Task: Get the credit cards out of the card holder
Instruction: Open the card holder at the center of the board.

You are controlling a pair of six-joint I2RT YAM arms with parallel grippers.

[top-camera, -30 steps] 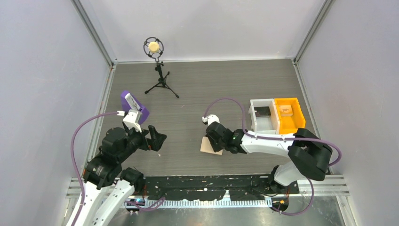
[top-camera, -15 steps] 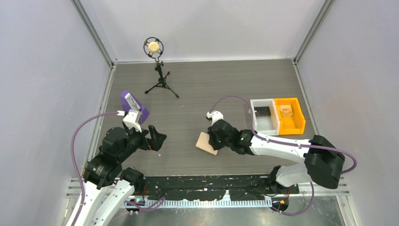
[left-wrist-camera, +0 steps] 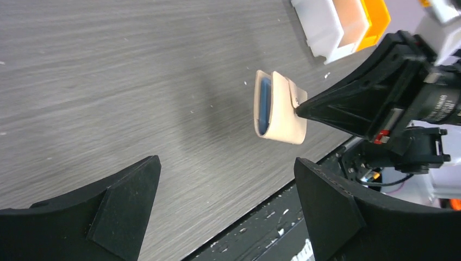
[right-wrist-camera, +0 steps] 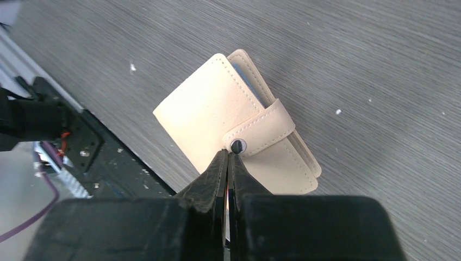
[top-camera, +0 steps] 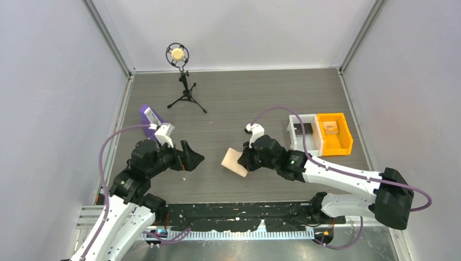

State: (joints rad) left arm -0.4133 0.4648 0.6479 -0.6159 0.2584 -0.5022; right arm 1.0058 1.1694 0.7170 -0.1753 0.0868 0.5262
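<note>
Overhead view: one tan card holder is just toward 6 o'clock of the centre of the table. The right gripper meets its 3 o'clock side. The right wrist view adds what overhead cannot: that gripper's fingers are pinched together on the holder's face beside the round snap, with the tab wrapped over the open side. The left wrist view (a sideways look) shows the holder raised above its shadow, with blue lining inside. The left gripper, at the holder's 9 o'clock, is spread wide and empty. Counted: two bins at 3 o'clock, one white bin and one orange bin; one purple stand at 9 o'clock; one microphone stand at 11 o'clock.
</note>
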